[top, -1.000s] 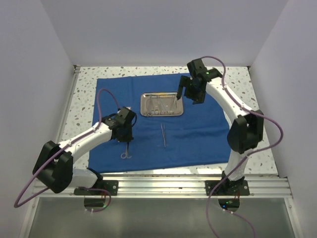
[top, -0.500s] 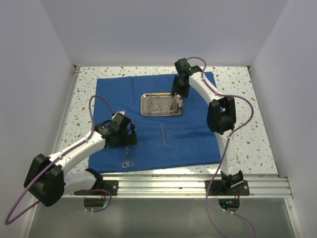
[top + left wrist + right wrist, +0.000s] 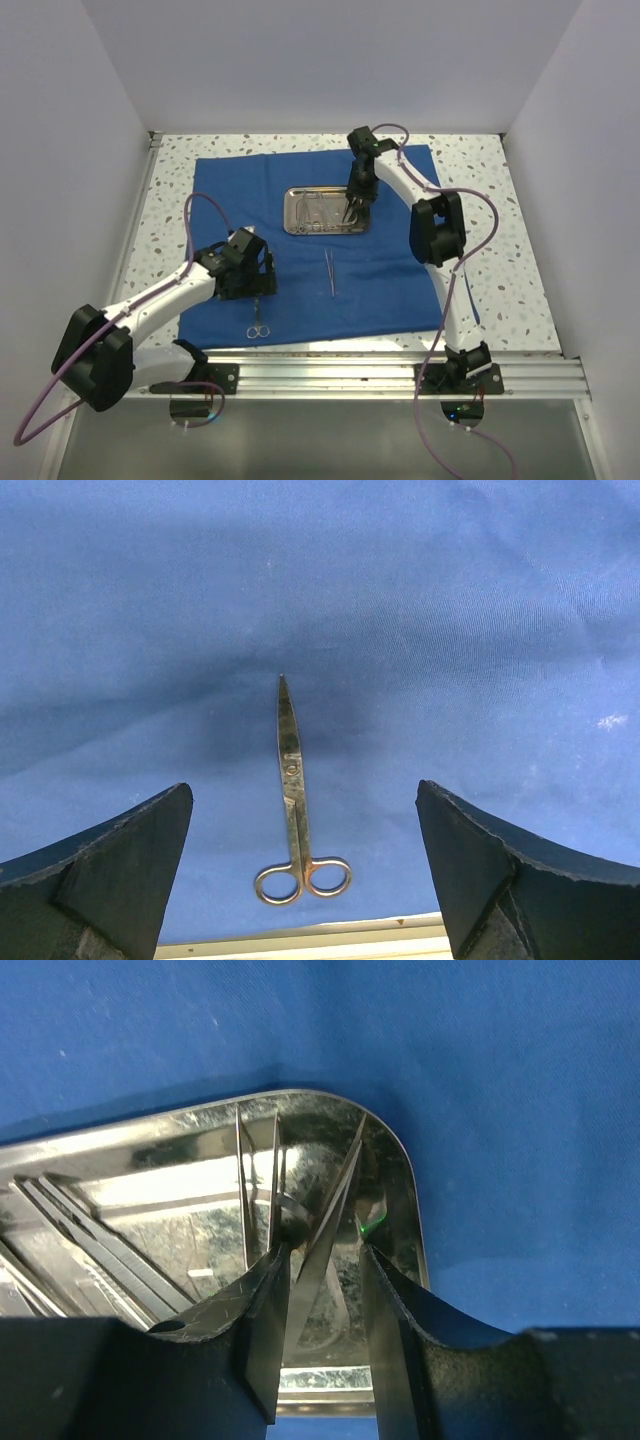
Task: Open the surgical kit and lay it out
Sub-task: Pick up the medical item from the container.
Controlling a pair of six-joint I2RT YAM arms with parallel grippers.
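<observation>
Since the earlier frame the left gripper (image 3: 303, 786) has let go of the scissors (image 3: 292, 780) and pulled back a bit, and the right arm has swung in from the far right to dip into the tray (image 3: 292, 213). Left side: left jaws wide apart, hovering over the scissors with a clear gap on both sides, nothing held. Scissors lie flat on the blue cloth wrap (image 3: 400, 270), blades together, tip pointing away from the arm bases, finger rings just inside the cloth's near edge. Middle: tweezers (image 3: 329, 272) lie flat on the cloth, on their own, between scissors and tray, well apart from both. The cloth is spread open on the speckled tabletop (image 3: 170, 180). Tray sits on the cloth's far-centre part, with thin silver instruments in it; exact types hard to tell. Right side: right gripper (image 3: 322, 1260) is down in the tray's right end, jaws narrowed but apart, straddling a thin pointed silver instrument (image 3: 335, 1195); the blade is against one finger (image 3: 262, 1310), with a gap to the other, so not clamped.
</observation>
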